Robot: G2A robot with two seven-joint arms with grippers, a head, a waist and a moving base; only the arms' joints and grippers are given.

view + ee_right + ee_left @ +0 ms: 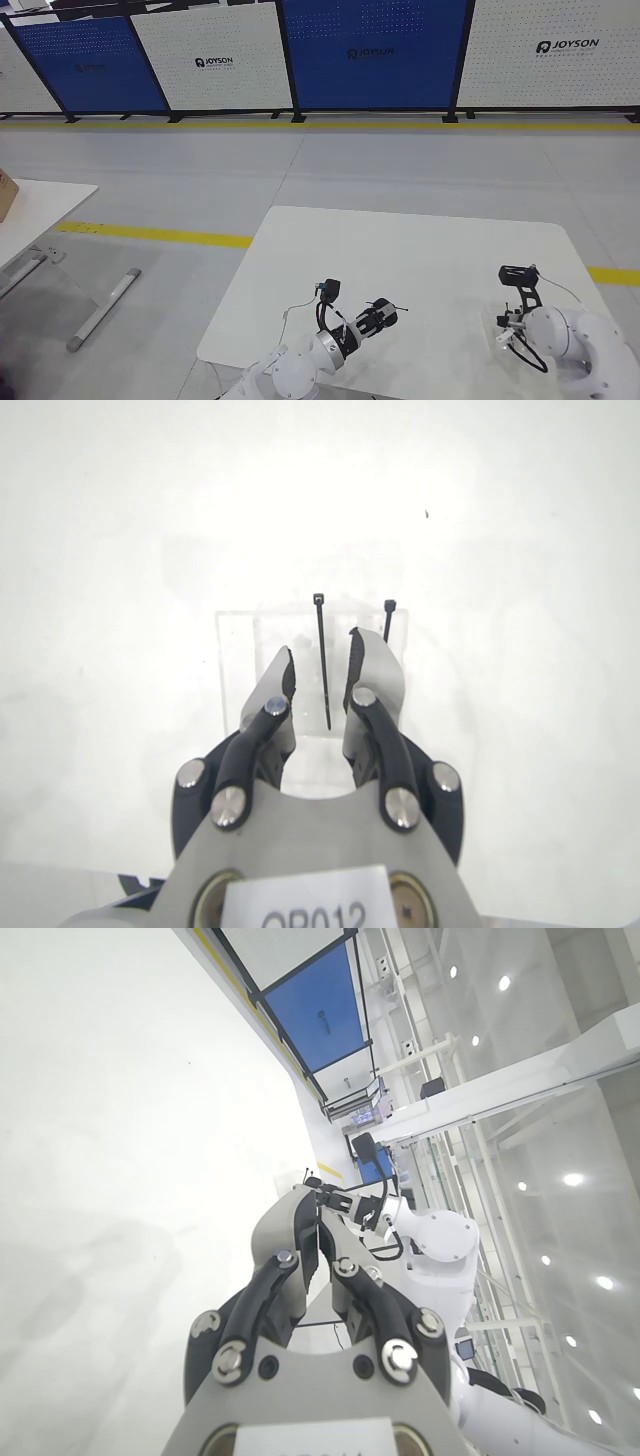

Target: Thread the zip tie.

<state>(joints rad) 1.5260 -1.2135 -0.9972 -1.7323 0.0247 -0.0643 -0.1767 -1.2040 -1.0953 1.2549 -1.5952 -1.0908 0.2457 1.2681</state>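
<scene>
Factory hall with pegboard partitions [210, 55], yellow floor lines [150, 235].

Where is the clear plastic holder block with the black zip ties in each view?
Top view: the clear plastic holder block shows faintly by the right gripper.
Left wrist view: the block, far off beyond the left gripper, beside the right gripper.
Right wrist view: the block just beyond the open fingers, holding two black zip ties.
Shared landmark: the right gripper.

zip tie [388, 620] at stand [235, 670] edge | lower length hidden | behind right end effector [320, 642] finger
</scene>
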